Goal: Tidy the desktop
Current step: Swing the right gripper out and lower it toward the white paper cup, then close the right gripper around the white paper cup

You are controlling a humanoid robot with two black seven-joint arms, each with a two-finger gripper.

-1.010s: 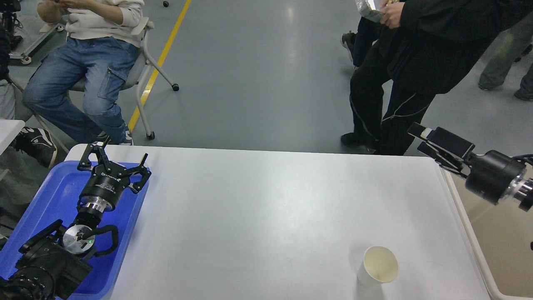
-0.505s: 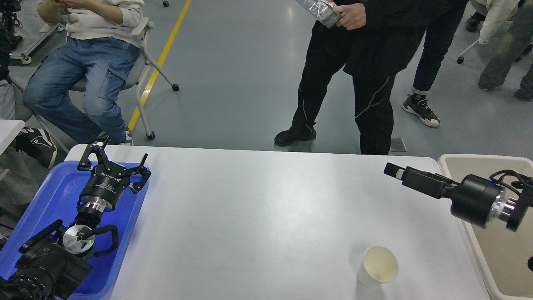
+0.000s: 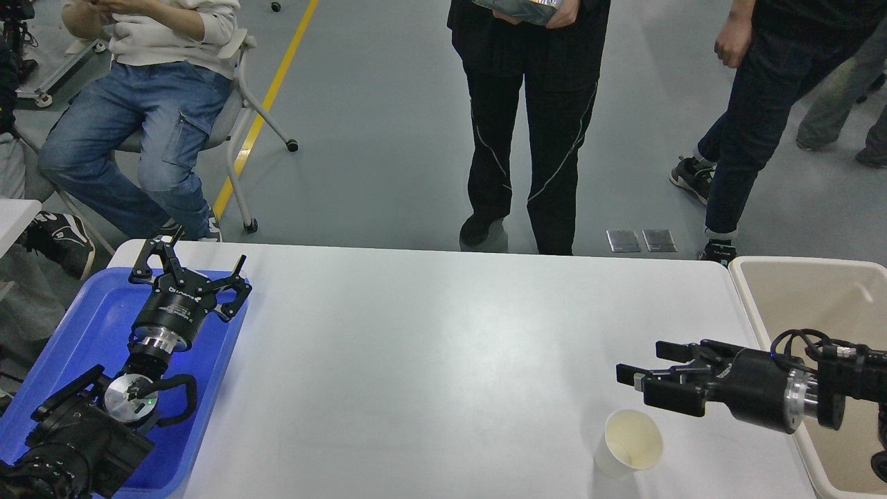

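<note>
Head view: the white surface (image 3: 443, 360) spans the middle of the frame, with a blue tray (image 3: 83, 326) at its left end and a beige bin (image 3: 824, 298) at its right end. A white paper cup (image 3: 629, 443) stands upright near the front right of the surface, its mouth open and facing up. The left pincer (image 3: 188, 267) hangs over the far part of the tray — fingers spread apart, nothing between them. The right pincer (image 3: 641, 371) reaches in from the bin side, lying roughly level, just above and beyond the cup's rim; its dark fingers are wide open — apart, gripping nothing. Two standing people (image 3: 527, 125) wait beyond the far edge; a seated person (image 3: 138, 104) occupies a chair at far left.
</note>
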